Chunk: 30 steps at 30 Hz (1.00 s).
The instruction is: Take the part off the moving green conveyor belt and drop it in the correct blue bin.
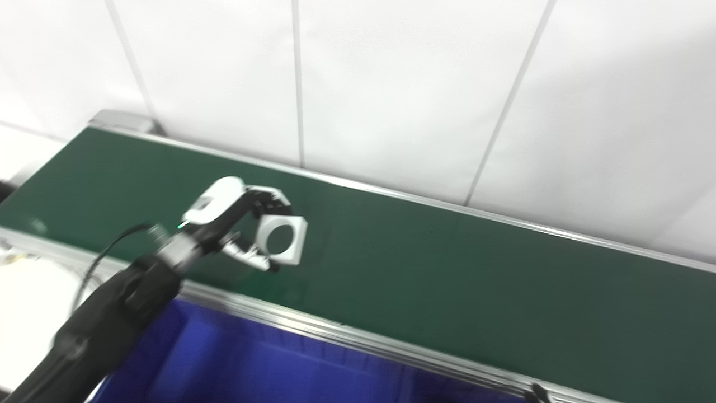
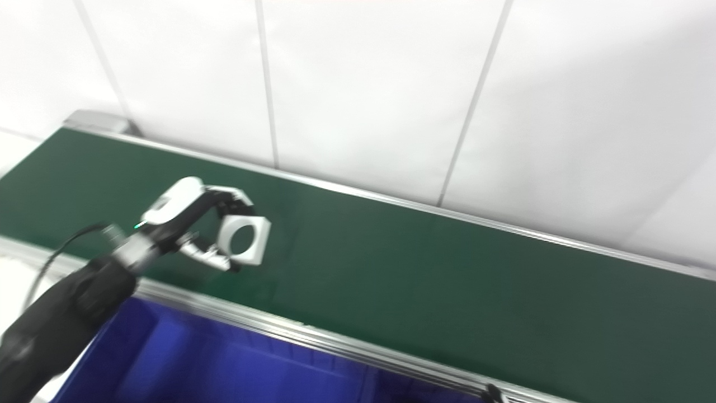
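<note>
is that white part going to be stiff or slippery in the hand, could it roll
The white part looks rigid: straight edges, clean round hole, no sag in the left hand. Its flat sides suggest it won't roll. Its smooth surface, pinched only at one side, might let it slip or pivot.

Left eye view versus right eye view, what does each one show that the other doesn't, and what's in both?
Only the left eye view shows a dark edge at the far left, beside the belt.

Only the right eye view shows more white wall right of the slanted seam; no extra object.

Both show the left hand over the green belt, fingers closed around a white square part with a round hole, the metal rail, the blue bin below, and a small dark tip at the bottom edge.
</note>
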Each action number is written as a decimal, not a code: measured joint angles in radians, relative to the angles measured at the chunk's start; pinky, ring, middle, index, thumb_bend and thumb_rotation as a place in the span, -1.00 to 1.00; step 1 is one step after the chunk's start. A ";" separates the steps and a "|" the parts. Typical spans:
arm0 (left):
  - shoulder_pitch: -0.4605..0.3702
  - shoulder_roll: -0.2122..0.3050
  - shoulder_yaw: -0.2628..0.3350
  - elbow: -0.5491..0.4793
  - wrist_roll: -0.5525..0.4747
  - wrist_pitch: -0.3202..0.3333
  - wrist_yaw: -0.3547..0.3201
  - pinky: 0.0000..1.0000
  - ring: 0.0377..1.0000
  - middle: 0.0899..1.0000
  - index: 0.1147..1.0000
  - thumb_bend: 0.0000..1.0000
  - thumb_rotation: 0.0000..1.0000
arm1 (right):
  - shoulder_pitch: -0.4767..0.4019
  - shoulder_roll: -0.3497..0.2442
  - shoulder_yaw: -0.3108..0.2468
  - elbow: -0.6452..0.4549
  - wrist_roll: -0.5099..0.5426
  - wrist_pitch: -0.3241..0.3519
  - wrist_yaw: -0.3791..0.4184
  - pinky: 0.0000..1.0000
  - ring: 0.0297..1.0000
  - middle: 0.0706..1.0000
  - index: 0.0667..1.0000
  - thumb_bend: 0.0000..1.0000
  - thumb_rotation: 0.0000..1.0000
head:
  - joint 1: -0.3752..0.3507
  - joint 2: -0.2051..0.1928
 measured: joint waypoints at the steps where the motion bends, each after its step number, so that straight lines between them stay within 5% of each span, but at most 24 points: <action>1: 0.019 0.002 0.000 -0.016 -0.011 0.003 0.003 -0.14 -0.12 -0.08 -0.20 0.00 -1.00 | 0.002 0.000 -0.002 -0.002 -0.001 0.000 0.002 0.37 0.57 0.70 0.80 0.72 -0.21 | -0.033 0.020; 7: 0.154 -0.005 -0.019 -0.191 -0.063 0.000 0.004 -0.36 -0.18 -0.06 -0.18 0.00 -1.00 | 0.023 0.014 -0.037 -0.043 -0.023 0.000 0.021 0.44 0.59 0.70 0.79 0.72 -0.24 | -0.086 0.063; 11: 0.195 -0.029 -0.043 -0.245 -0.085 0.000 0.002 -0.39 -0.19 -0.04 -0.21 0.00 -1.00 | 0.027 0.022 -0.060 -0.072 -0.030 0.000 0.047 0.45 0.59 0.69 0.79 0.71 -0.19 | -0.127 0.127; 20: 0.275 -0.041 -0.085 -0.272 -0.082 0.000 0.002 -0.26 -0.20 -0.03 -0.21 -0.01 -1.00 | 0.041 0.053 -0.087 -0.082 -0.050 0.000 0.078 0.53 0.62 0.69 0.78 0.75 -0.08 | -0.144 0.192; 30: 0.331 -0.041 -0.152 -0.238 -0.127 0.000 0.002 -0.21 -0.14 -0.06 -0.20 0.00 -1.00 | 0.043 0.081 -0.117 -0.119 -0.049 0.000 0.127 0.52 0.60 0.67 0.76 0.78 -0.11 | -0.137 0.212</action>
